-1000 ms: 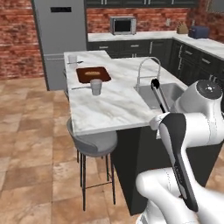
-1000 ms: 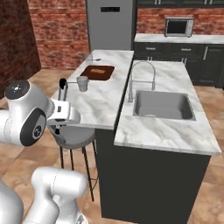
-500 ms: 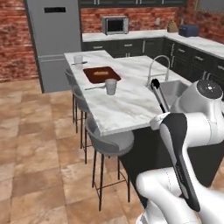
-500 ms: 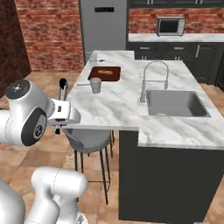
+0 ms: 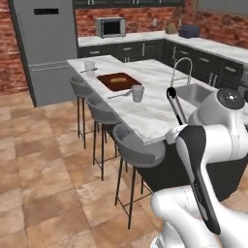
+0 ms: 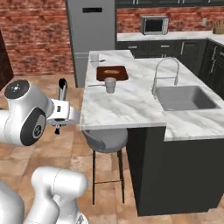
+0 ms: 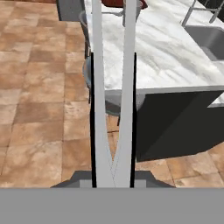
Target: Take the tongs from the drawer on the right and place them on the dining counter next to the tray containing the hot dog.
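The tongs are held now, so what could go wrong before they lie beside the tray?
1. The tongs stick up far beyond the jaws, so their tips might hit the counter edge.
2. A glass cup and a spoon lie close to the tray; setting down there might knock them.

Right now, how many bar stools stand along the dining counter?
3, in a row on its near side: nearest stool, middle stool, far stool. More may be hidden.

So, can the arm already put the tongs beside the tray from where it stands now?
Probably not yet: the tray lies far up the dining counter, beyond the cup, while the held tongs are near its front end.
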